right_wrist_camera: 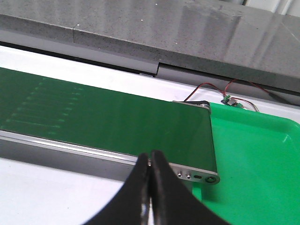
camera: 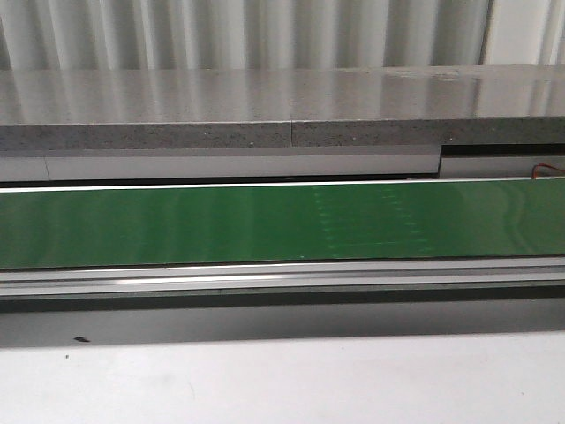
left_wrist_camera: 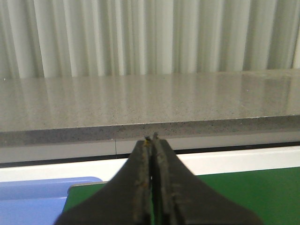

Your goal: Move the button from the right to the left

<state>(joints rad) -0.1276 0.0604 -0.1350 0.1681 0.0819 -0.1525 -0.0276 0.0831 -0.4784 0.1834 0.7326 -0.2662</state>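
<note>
The small blue-violet button is not visible anywhere. Both black hands, left [left_wrist_camera: 151, 138] and right [right_wrist_camera: 150, 161], are fully closed and empty above the long green conveyor belt [camera: 177, 225]. Searching blind could waste moves.

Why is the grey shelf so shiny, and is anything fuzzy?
Front view: the grey counter mirrors the pale striped wall. Left wrist view: same glare; the shut left gripper looks soft up close. Right wrist view: right gripper blurry, green belt sharp.
</note>
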